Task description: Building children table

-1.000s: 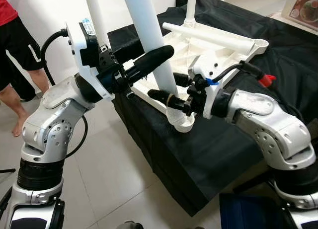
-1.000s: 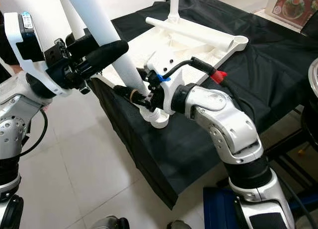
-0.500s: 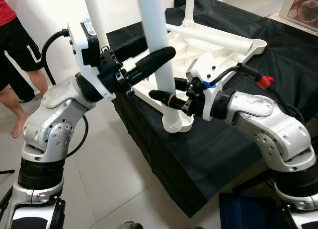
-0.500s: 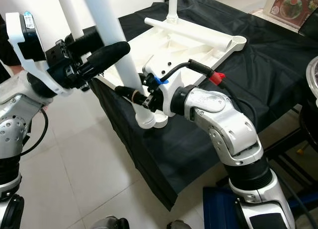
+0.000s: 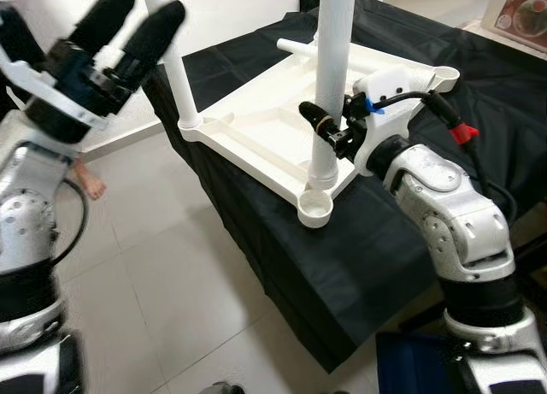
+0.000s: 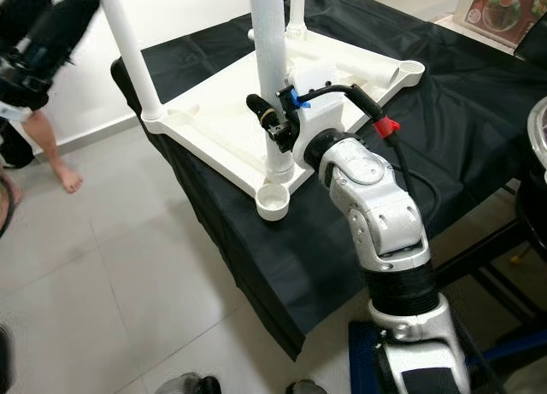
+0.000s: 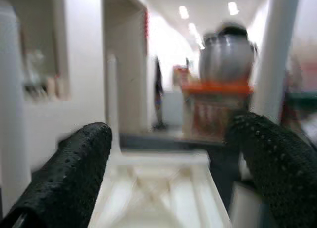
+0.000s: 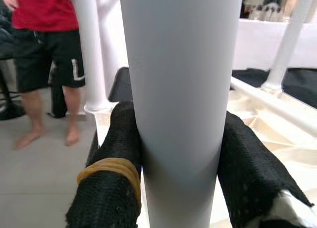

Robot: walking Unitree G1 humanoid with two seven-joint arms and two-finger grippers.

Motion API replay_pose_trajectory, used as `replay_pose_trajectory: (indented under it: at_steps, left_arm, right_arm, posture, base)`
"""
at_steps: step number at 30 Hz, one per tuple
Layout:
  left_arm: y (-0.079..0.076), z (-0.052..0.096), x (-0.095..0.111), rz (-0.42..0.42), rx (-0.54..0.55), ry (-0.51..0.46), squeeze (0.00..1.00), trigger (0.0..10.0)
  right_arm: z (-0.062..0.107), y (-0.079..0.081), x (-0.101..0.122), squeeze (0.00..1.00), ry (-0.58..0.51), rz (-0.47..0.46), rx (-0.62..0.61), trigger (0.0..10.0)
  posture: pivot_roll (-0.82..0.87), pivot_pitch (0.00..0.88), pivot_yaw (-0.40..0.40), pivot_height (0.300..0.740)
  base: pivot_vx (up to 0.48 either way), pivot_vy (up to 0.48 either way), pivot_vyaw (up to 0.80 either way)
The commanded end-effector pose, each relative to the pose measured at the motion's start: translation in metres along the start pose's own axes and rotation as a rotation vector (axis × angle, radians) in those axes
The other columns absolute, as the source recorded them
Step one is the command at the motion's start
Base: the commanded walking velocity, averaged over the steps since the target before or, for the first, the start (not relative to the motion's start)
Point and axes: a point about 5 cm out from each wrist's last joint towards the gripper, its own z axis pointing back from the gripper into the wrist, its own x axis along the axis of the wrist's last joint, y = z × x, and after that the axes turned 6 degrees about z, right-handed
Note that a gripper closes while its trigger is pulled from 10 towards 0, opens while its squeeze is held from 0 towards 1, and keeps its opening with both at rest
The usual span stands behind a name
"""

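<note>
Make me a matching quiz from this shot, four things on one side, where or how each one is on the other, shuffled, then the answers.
1. right hand
2. left hand
3. corner socket
4. black cloth

A. raised and open, holding nothing
B. empty, at the upside-down tabletop's near corner
C. shut on the upright white leg
D. spread under the tabletop

Pairs: 1-C, 2-A, 3-B, 4-D

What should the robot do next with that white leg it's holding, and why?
Probably slide the leg forward and down into the empty corner socket. The right end effector grips the leg upright, but its foot rests on the tabletop just behind that socket. The left end effector is open and away.
</note>
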Motion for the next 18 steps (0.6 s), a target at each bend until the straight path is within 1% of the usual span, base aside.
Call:
replay_pose_trajectory:
  at_steps: [1, 2, 3, 4, 5, 6, 7, 8, 10, 11, 12, 14, 15, 16, 17, 18]
  left_arm:
    - [-0.023, 0.037, -0.044, 0.062, -0.071, 0.268, 0.05, 10.0]
    - [-0.043, 0.06, -0.066, 0.108, -0.14, 0.414, 0.0, 10.0]
    - [-0.043, 0.06, -0.066, 0.108, -0.14, 0.414, 0.0, 10.0]
    - [-0.06, 0.077, -0.08, 0.145, -0.198, 0.507, 0.0, 10.0]
    - [-0.068, 0.085, -0.085, 0.163, -0.228, 0.55, 0.0, 10.0]
    - [-0.068, 0.085, -0.085, 0.163, -0.228, 0.55, 0.0, 10.0]
    - [-0.071, 0.091, -0.085, 0.187, -0.233, 0.561, 0.0, 10.0]
    - [-0.069, 0.095, -0.081, 0.186, -0.224, 0.559, 0.0, 10.0]
    - [-0.069, 0.095, -0.081, 0.186, -0.224, 0.559, 0.0, 10.0]
    - [-0.065, 0.097, -0.076, 0.169, -0.206, 0.552, 0.0, 10.0]
    - [-0.065, 0.097, -0.076, 0.169, -0.206, 0.552, 0.0, 10.0]
    - [-0.054, 0.094, -0.074, 0.053, -0.135, 0.554, 0.0, 10.0]
    - [-0.054, 0.094, -0.074, 0.053, -0.135, 0.554, 0.0, 10.0]
    - [-0.052, 0.093, -0.076, 0.01, -0.109, 0.559, 0.0, 10.0]
    - [-0.05, 0.087, -0.081, -0.039, -0.059, 0.542, 0.0, 10.0]
    - [-0.05, 0.087, -0.081, -0.039, -0.059, 0.542, 0.0, 10.0]
  right_arm:
    - [0.005, -0.002, -0.006, 0.0, 0.002, 0.01, 0.014, 10.0]
    - [0.008, -0.001, -0.009, 0.0, 0.012, 0.001, 0.034, 10.0]
    - [0.008, -0.001, -0.009, 0.0, 0.012, 0.001, 0.034, 10.0]
    - [0.01, 0.001, -0.011, 0.0, 0.019, 0.006, 0.059, 10.0]
    - [0.012, 0.002, -0.012, 0.0, 0.023, 0.01, 0.074, 10.0]
    - [0.012, 0.002, -0.012, 0.0, 0.023, 0.01, 0.074, 10.0]
    - [0.013, 0.004, -0.012, 0.0, 0.017, 0.009, 0.092, 10.0]
    - [0.014, 0.005, -0.01, 0.0, 0.006, 0.003, 0.104, 10.0]
    - [0.014, 0.005, -0.01, 0.0, 0.006, 0.003, 0.104, 10.0]
    - [0.014, 0.006, -0.009, 0.0, -0.003, 0.001, 0.112, 10.0]
    - [0.014, 0.006, -0.009, 0.0, -0.003, 0.001, 0.112, 10.0]
    - [0.016, 0.012, -0.01, 0.0, -0.011, 0.011, 0.143, 10.0]
    - [0.016, 0.012, -0.01, 0.0, -0.011, 0.011, 0.143, 10.0]
    - [0.017, 0.015, -0.01, 0.0, -0.011, 0.022, 0.155, 10.0]
    - [0.018, 0.017, -0.012, 0.0, -0.006, 0.028, 0.165, 10.0]
    - [0.018, 0.017, -0.012, 0.0, -0.006, 0.028, 0.165, 10.0]
  posture:
    - [0.0, 0.155, 0.02, 0.74]
    - [0.0, 0.155, 0.02, 0.74]
    - [0.0, 0.155, 0.02, 0.74]
    - [0.01, 0.157, 0.014, 0.74]
    - [0.01, 0.157, 0.014, 0.74]
    - [0.01, 0.157, 0.014, 0.74]
    - [0.01, 0.161, 0.012, 0.74]
    - [0.0, 0.165, 0.011, 0.74]
    - [0.0, 0.165, 0.011, 0.74]
    - [0.0, 0.167, 0.01, 0.74]
    - [0.0, 0.167, 0.01, 0.74]
    - [0.0, 0.168, 0.015, 0.74]
    - [0.0, 0.168, 0.015, 0.74]
    - [0.0, 0.168, 0.015, 0.74]
    - [0.0, 0.165, 0.016, 0.74]
    - [0.0, 0.165, 0.016, 0.74]
  base:
    - [0.0, 0.0, 0.0]
    - [0.0, 0.0, 0.0]
    - [0.0, 0.0, 0.0]
    - [0.0, 0.0, 0.0]
    - [0.0, 0.0, 0.0]
    - [0.0, 0.0, 0.0]
    - [0.0, 0.0, 0.0]
    - [0.0, 0.0, 0.0]
    - [0.0, 0.0, 0.0]
    - [0.0, 0.0, 0.0]
    - [0.0, 0.0, 0.0]
    - [0.0, 0.0, 0.0]
    - [0.0, 0.0, 0.0]
    - [0.0, 0.0, 0.0]
    - [0.0, 0.0, 0.0]
    - [0.0, 0.0, 0.0]
